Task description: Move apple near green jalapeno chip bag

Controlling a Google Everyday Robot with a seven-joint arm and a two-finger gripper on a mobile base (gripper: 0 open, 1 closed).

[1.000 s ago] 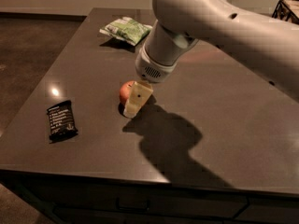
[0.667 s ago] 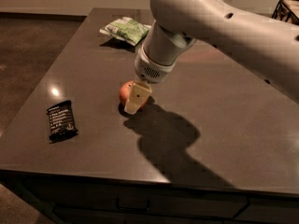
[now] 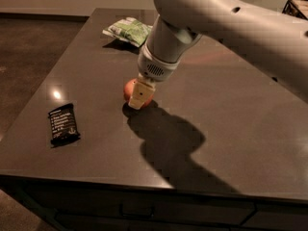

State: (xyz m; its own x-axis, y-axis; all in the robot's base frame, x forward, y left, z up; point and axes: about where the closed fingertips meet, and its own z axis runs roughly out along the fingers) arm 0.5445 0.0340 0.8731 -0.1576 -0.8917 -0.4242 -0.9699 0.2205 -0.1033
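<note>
The red-orange apple [image 3: 128, 88] is near the middle of the dark table, partly hidden by my gripper [image 3: 134, 99]. The gripper comes down from the upper right and is shut on the apple. One tan finger [image 3: 140, 95] shows on the apple's near right side; the other is hidden behind it. The apple rests on the table surface. The green jalapeno chip bag [image 3: 128, 30] lies at the far side of the table, well beyond the apple and a little to its left.
A flat black packet with white text [image 3: 63, 124] lies near the table's left front edge [image 3: 96, 179]. My large pale arm [image 3: 231, 28] fills the upper right and casts a broad shadow on the table right of the apple. Floor lies to the left.
The gripper has closed further on the apple. The chip bag and the black packet have not moved.
</note>
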